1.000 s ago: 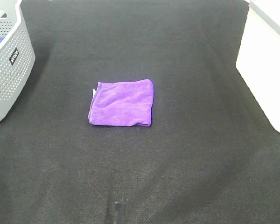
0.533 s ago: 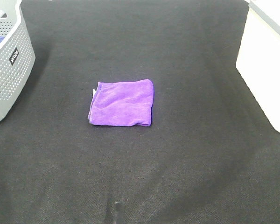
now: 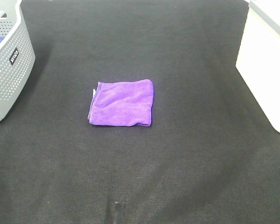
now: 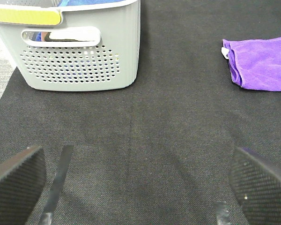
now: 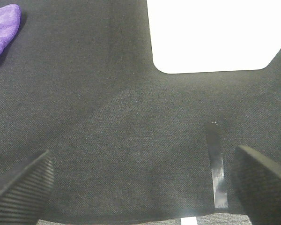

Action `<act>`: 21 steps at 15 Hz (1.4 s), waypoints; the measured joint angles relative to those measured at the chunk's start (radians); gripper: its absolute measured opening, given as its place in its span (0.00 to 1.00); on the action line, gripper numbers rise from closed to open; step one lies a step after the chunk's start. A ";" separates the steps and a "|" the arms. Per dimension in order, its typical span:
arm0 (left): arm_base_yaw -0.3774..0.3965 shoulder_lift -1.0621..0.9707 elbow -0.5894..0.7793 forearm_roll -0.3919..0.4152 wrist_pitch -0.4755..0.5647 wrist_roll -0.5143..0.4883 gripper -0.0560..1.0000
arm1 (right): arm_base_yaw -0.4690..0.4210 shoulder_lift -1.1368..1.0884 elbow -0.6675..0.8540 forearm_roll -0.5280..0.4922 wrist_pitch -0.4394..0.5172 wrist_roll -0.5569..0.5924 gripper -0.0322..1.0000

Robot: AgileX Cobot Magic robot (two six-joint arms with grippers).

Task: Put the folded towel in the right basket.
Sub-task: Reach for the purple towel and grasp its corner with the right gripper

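Note:
A folded purple towel (image 3: 122,102) lies flat on the black mat near the middle of the table. It also shows in the left wrist view (image 4: 260,63) and, as a corner, in the right wrist view (image 5: 2,30). The white right basket (image 3: 266,60) stands at the right edge; its wall shows in the right wrist view (image 5: 213,33). Neither arm shows in the high view. My left gripper (image 4: 140,180) is open and empty, well short of the towel. My right gripper (image 5: 145,183) is open and empty, in front of the white basket.
A grey perforated basket (image 3: 7,60) stands at the far left, with blue cloth inside; it also shows in the left wrist view (image 4: 75,51). Strips of tape lie on the mat near the front edge (image 3: 117,211) (image 5: 216,164).

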 joint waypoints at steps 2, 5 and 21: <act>0.000 0.000 0.000 0.000 0.000 0.001 0.99 | 0.000 0.000 0.000 0.000 0.000 0.000 0.97; 0.000 0.000 0.000 0.000 0.000 0.001 0.99 | 0.000 0.000 0.000 0.000 0.000 0.000 0.97; 0.000 0.000 0.000 0.000 0.000 0.001 0.99 | 0.000 0.478 -0.251 0.048 0.043 -0.019 0.97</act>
